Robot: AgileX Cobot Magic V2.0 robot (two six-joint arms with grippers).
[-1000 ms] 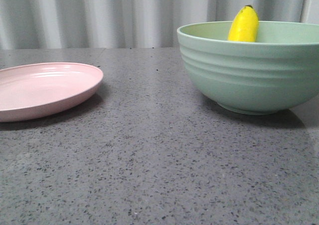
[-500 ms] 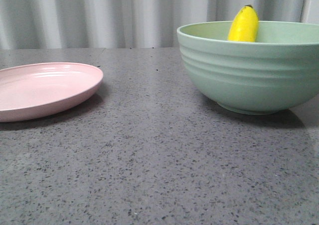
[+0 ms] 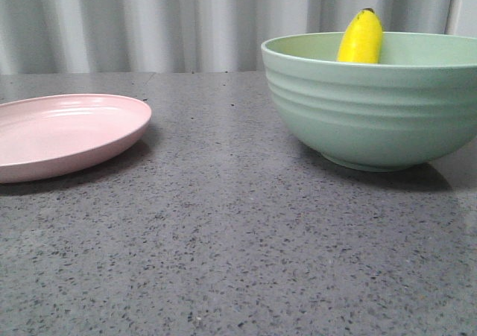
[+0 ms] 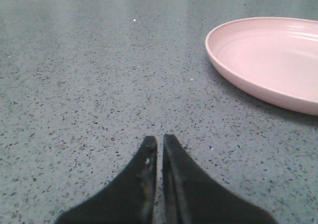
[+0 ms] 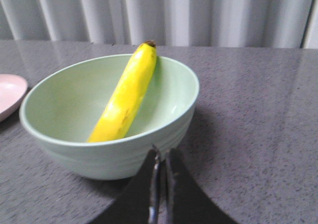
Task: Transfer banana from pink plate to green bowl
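Note:
The yellow banana (image 3: 361, 38) leans inside the mint-green ridged bowl (image 3: 373, 112) at the right, its dark tip above the far rim. In the right wrist view the banana (image 5: 124, 97) lies across the bowl (image 5: 164, 129). The pink plate (image 3: 63, 131) sits at the left with nothing on it; it also shows in the left wrist view (image 4: 271, 60). My left gripper (image 4: 159, 140) is shut and empty, low over the table beside the plate. My right gripper (image 5: 161, 152) is shut and empty, just outside the bowl's near wall. Neither gripper shows in the front view.
The grey speckled tabletop (image 3: 223, 239) runs between plate and bowl. A pale pleated curtain (image 3: 186, 23) hangs behind the table's far edge.
The whole front view has shifted a few pixels to the left; the plate, bowl and banana keep their places relative to each other.

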